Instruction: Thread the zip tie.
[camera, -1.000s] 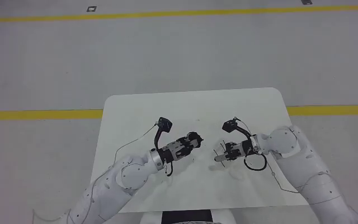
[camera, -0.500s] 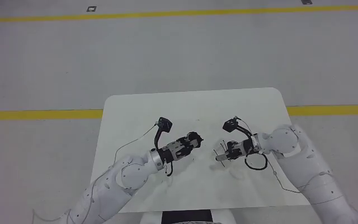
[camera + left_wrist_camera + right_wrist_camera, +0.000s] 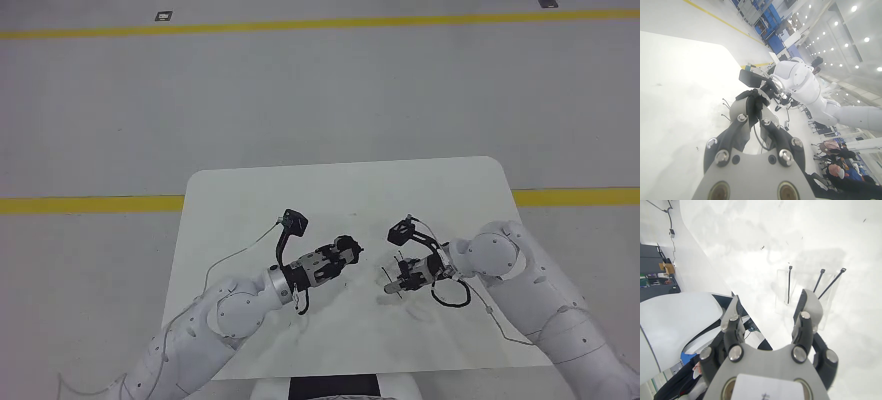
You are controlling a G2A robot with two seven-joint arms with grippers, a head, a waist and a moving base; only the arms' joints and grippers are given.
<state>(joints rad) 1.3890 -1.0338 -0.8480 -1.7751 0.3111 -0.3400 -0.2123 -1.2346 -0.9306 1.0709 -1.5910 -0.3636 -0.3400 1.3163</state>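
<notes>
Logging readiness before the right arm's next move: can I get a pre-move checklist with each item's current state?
1. Right gripper ready to pick: ok, jaws wide apart and empty.
2. Zip ties available: ok, three stand in the clear holder.
3. A tie sits between the right jaws: cannot tell, one lines up with the gap but its depth is unclear.
4. Left gripper holds a tie: cannot tell, dark material covers its tip.
5. Grippers apart from each other: ok, a gap separates them over the table.
</notes>
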